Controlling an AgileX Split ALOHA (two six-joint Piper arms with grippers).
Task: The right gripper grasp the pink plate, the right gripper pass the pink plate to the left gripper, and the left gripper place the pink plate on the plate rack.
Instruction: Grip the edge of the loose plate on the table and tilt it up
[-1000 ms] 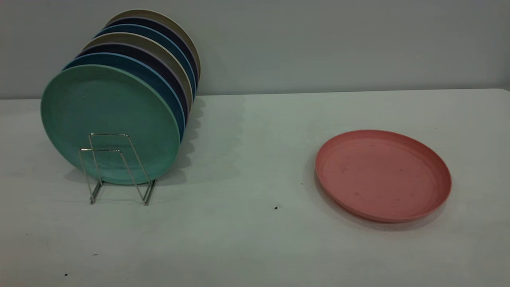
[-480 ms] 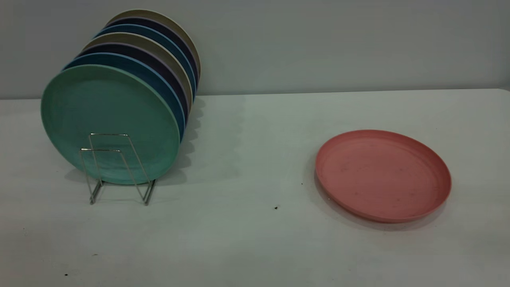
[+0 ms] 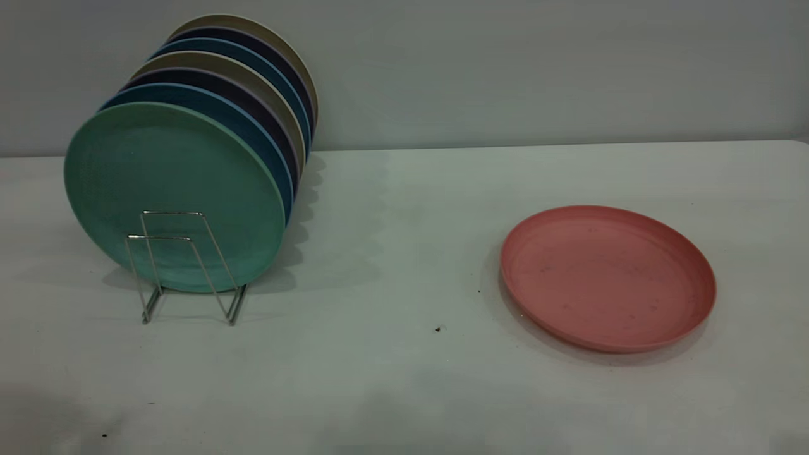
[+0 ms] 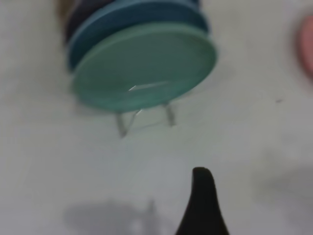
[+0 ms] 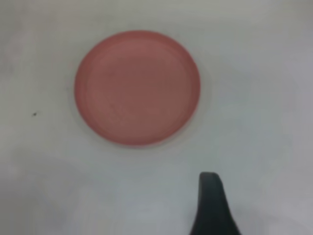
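Note:
The pink plate lies flat on the white table at the right; it also shows in the right wrist view. The plate rack stands at the left, its two front wire loops bare, and shows in the left wrist view. Neither gripper is in the exterior view. A black part of the left gripper hangs above bare table, well short of the rack. A black part of the right gripper hangs above bare table, apart from the pink plate.
Several plates stand upright in the rack, a teal-green plate at the front, then blue, dark and beige ones behind it. A grey wall closes the back. Small dark specks lie on the table between rack and pink plate.
Faint shadows have spread over the table's front edge in the exterior view. The plates and the rack have not moved.

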